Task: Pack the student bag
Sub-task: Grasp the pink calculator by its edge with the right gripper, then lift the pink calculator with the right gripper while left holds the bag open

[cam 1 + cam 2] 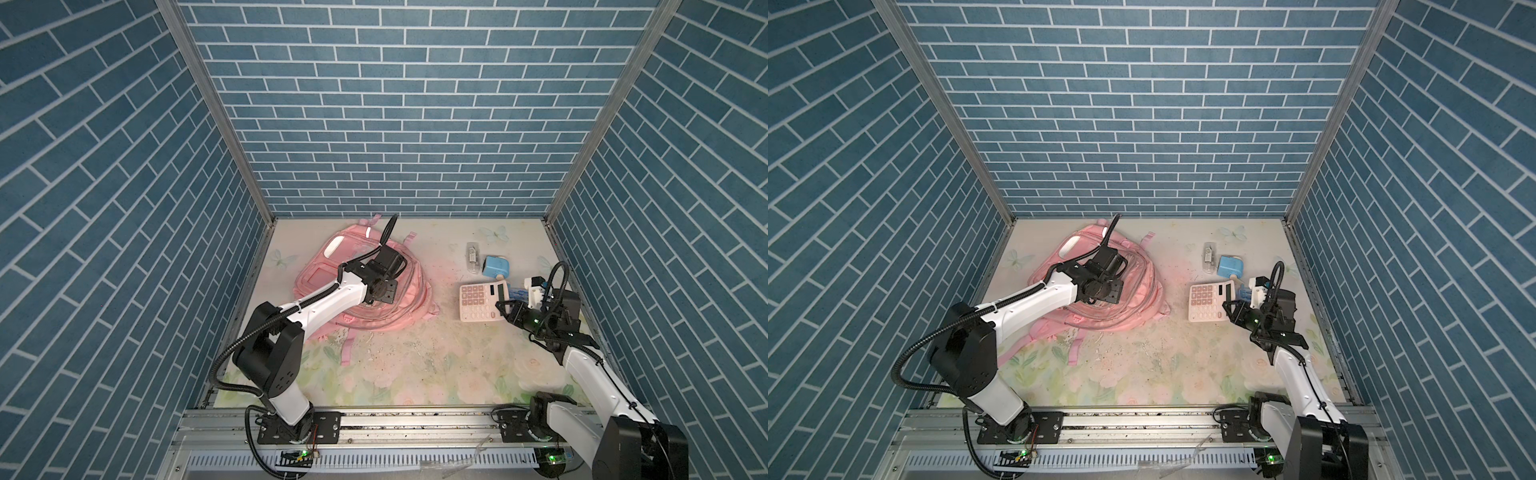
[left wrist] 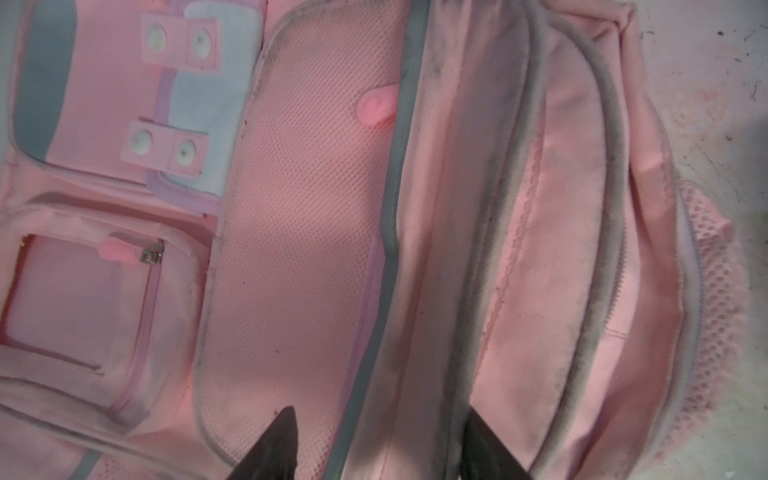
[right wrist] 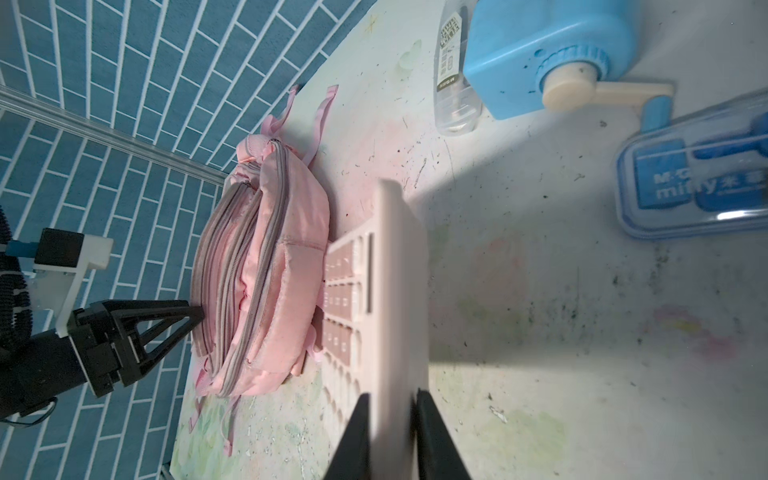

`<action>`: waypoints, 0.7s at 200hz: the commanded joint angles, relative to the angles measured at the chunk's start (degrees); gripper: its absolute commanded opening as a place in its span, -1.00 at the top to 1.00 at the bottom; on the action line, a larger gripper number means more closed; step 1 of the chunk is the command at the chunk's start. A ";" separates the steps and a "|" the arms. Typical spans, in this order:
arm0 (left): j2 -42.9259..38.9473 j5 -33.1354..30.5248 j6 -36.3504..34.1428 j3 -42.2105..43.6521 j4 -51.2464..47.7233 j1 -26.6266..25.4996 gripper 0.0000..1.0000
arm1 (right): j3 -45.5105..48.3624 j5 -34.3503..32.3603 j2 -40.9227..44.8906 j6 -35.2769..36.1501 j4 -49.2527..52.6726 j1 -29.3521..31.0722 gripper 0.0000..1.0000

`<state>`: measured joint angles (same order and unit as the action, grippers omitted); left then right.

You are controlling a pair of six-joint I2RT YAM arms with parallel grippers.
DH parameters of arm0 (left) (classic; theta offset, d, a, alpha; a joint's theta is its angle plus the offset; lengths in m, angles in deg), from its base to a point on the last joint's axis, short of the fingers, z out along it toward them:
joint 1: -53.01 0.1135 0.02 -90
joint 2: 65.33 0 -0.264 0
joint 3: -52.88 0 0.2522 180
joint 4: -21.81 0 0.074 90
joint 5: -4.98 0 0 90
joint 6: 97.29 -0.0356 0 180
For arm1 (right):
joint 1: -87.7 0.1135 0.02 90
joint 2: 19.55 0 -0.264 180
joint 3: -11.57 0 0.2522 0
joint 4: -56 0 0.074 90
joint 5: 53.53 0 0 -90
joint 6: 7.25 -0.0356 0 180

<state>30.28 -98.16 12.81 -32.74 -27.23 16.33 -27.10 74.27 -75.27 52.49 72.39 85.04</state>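
Student bag: We see the student bag [image 1: 320, 270] [image 1: 1142, 307] lying flat on the left back part of the table [image 1: 415, 353]. Its pockets face up and its pink straps trail out toward the back wall and the front.
Bag detail: The left wrist view is filled by the student bag [image 2: 291, 249], showing mesh panels, grey-piped zip seams and a small window pocket.
Left gripper: The left gripper [image 2: 380, 449] points down over the middle of the bag. Its fingers stand apart on either side of a grey seam and we see nothing clasped between them. From the right wrist view, the left gripper [image 3: 193, 322] has its tips right at the fabric.
Right gripper: The right gripper [image 3: 392, 436] is clamped on the calculator's edge, with one finger on each face.
Calculator: The pale pink calculator [image 1: 478, 301] [image 3: 395, 291] sits on the right side, well apart from the bag. We cannot tell whether it is lifted.
Nearby: A blue sharpener [image 1: 494, 266] [image 3: 548, 54] and a small clear case [image 1: 471, 257] lie behind the calculator. A blue transparent box [image 3: 690, 178] sits just beside the right arm.
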 commanded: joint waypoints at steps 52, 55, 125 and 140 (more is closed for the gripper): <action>2.53 -1.03 -0.53 -3.19 1.24 0.45 0.68 | -6.12 -2.01 0.46 -5.38 0.48 4.89 0.83; 2.41 -1.13 -0.57 -3.21 1.40 0.44 0.70 | -6.12 -2.36 0.45 -5.41 0.47 4.98 0.83; 1.76 -0.78 -0.04 -2.10 0.73 0.38 0.00 | -7.37 -13.01 -9.72 3.37 2.59 5.13 0.05; -0.59 -1.14 0.52 -1.31 1.82 0.15 -0.18 | -7.97 -11.86 -13.11 5.55 3.04 5.15 0.00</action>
<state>33.26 -97.79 12.22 -34.79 -25.88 16.61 -33.04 64.26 -84.12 52.89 73.51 89.94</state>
